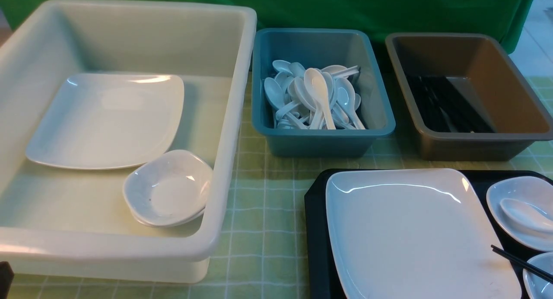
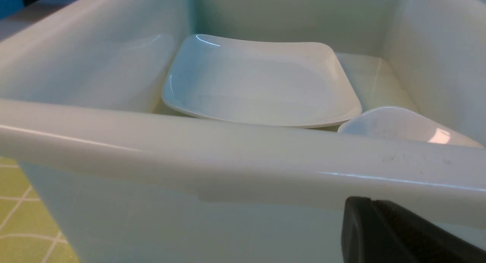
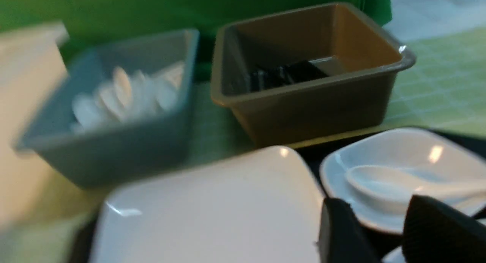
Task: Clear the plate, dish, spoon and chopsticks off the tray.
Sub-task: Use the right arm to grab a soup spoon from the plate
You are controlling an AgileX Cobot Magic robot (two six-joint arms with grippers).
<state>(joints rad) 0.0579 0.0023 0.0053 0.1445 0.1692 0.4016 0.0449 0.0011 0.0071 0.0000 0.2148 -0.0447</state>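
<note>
Navy-black plastic with a low rim, the tray (image 1: 316, 230) carries its full load. The plate (image 1: 410, 234) fills the tray's left part, and on the tray's right part a small dish (image 1: 503, 193) holds the spoon (image 1: 525, 214), its bowl toward the plate. The chopsticks (image 1: 520, 261) slant across the tray's near right corner, tips at the plate's rim, passing over a second small dish (image 1: 538, 284) that the picture's edge cuts off. Beyond the tray's far edge stand a teal tub (image 1: 376, 96) heaped with white spoons (image 1: 317, 98) and a brown tub (image 1: 510, 83) with black sticks (image 1: 445, 104) inside. Left of the tray, across the checked green cloth (image 1: 263, 212), a big white tub (image 1: 229, 117) contains another large plate (image 1: 103, 117) and stacked small dishes (image 1: 168, 189). The right gripper (image 3: 391, 225) hangs back short of the spoon's dish, fingers spread with nothing between them. The left gripper (image 2: 374, 213), well away from the tray at the white tub's near wall, is pressed together and empty.
</note>
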